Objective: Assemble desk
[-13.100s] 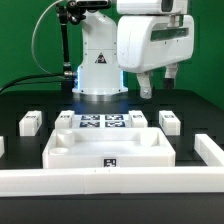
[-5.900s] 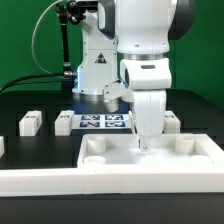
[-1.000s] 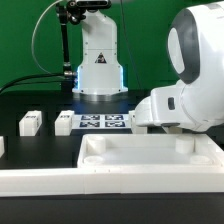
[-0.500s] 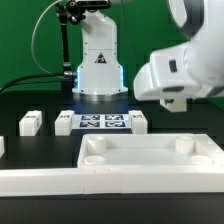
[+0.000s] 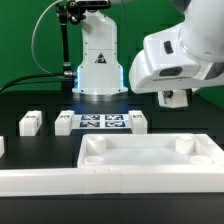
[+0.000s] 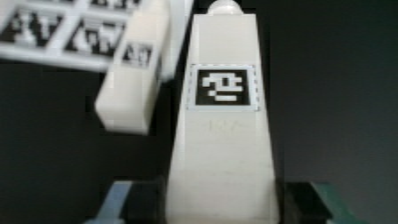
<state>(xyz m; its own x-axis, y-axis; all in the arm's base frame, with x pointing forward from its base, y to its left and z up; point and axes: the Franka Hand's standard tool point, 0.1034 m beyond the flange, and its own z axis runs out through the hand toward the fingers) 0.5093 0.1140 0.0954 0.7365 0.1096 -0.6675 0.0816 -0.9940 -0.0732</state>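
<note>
The claw (image 5: 175, 98) hangs above the table with its 2 fingers (image 6: 128, 205) pressed against the flanks of 1 square white leg (image 6: 222, 120). The leg sticks straight out ahead of the claw, its tag facing the wrist camera. The desk panel (image 5: 150, 163) lies flat below the claw, rim up. The 4 corner sockets that show look empty, and the nearest socket (image 5: 185, 144) sits almost directly beneath the claw. 3 loose legs (image 5: 65, 121) stand lower and off to the side, by the marker board (image 5: 100, 122).

The step in hand looks like carrying the 1st leg to a socket. The next move calls for centring the leg's end over that socket, squaring it to the opening, then lowering straight down and seating it before letting go.
</note>
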